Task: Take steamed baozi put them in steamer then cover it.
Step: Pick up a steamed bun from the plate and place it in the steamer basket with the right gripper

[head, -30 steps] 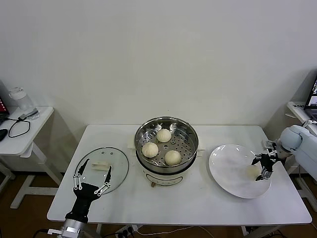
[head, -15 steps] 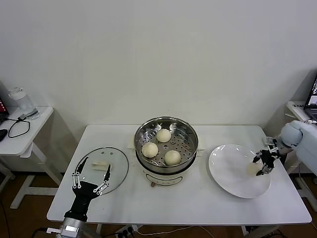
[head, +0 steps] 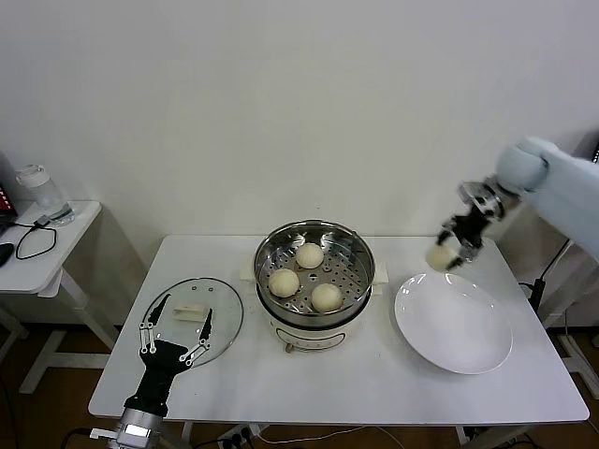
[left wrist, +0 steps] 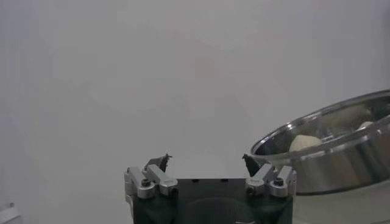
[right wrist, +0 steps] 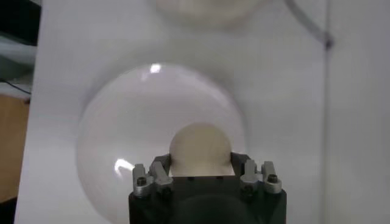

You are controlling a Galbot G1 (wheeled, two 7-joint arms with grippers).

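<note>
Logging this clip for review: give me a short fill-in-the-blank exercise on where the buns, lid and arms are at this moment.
1. The round shiny steel steamer basket holds ___ cream-white dough buns.
2. The right end effector holds one round bun in the air above the flat white ___.
3. The round clear glass lid lies flat on the white table, beside the open ___ end effector.

Missing words: three; plate; left

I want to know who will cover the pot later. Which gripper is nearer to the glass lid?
Left. The left gripper is open and hangs over the near edge of the glass lid. The right gripper is far across the table, above the white plate, holding a baozi.
</note>
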